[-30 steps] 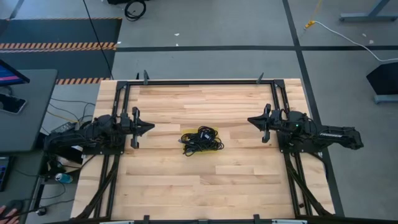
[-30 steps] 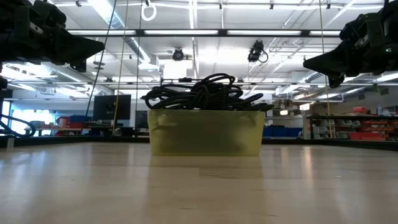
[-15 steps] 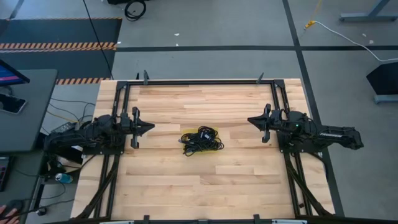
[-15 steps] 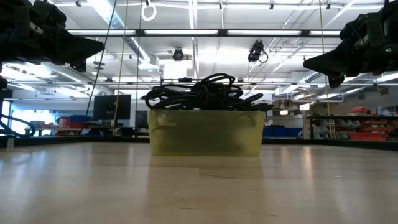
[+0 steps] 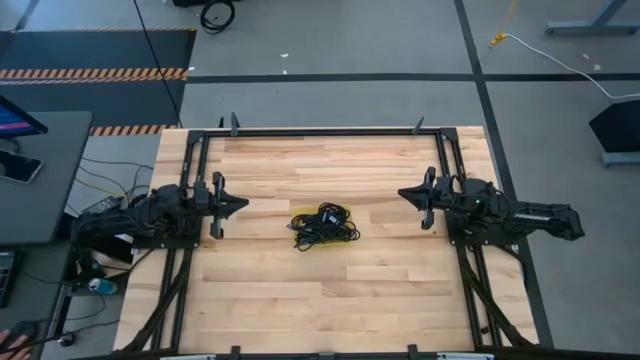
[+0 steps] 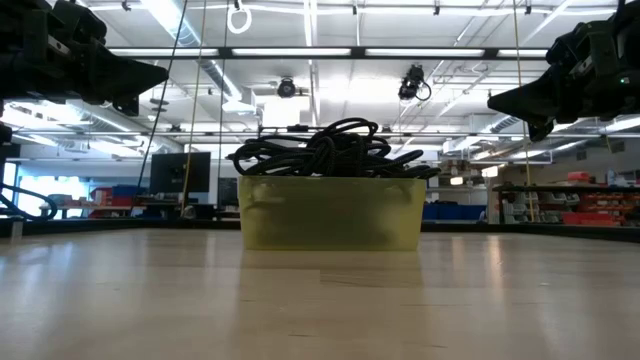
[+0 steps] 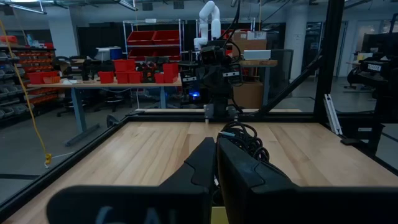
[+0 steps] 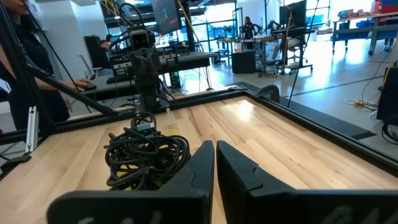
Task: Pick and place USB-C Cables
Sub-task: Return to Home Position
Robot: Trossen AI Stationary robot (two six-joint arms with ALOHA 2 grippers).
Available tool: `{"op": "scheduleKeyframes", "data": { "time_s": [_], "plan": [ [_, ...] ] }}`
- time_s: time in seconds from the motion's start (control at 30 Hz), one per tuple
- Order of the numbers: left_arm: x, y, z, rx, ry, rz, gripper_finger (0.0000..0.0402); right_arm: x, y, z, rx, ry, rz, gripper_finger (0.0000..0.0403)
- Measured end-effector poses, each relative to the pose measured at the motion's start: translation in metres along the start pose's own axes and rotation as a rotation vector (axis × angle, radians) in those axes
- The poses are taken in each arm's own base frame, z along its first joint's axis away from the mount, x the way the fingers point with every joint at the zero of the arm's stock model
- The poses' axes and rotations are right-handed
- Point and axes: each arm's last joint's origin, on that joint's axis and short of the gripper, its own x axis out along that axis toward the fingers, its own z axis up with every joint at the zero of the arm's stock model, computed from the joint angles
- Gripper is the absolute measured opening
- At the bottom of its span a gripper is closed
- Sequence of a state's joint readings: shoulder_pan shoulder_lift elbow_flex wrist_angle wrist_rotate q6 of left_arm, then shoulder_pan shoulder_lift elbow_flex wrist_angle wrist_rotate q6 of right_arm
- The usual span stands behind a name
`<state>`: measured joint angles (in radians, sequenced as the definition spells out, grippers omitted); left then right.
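Cables (image 5: pixel 324 226): heaped in the yellow bin (image 6: pixel 330 215), mid-table (image 5: pixel 330 290), between my arms.
Left gripper (image 5: pixel 243 204): fingers together, empty, parked left of the bin.
Right gripper (image 5: pixel 403 194): fingers together, empty, parked to its right.
Change: nothing has moved this past second.
Meaning: I judge the job finished.

Black USB-C Cables (image 5: pixel 324 226) heaped mid-table
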<state>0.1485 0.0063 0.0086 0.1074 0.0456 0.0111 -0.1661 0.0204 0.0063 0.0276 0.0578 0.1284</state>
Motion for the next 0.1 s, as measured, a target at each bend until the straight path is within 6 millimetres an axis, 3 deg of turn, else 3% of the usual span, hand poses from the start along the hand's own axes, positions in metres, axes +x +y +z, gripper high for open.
{"op": "scheduleKeyframes", "data": {
  "time_s": [0.1],
  "plan": [
    [0.0,0.0,0.0,0.0,0.0,0.0,0.0025,0.0,0.0,0.0,0.0,0.0,0.0,0.0025]
  ]
}}
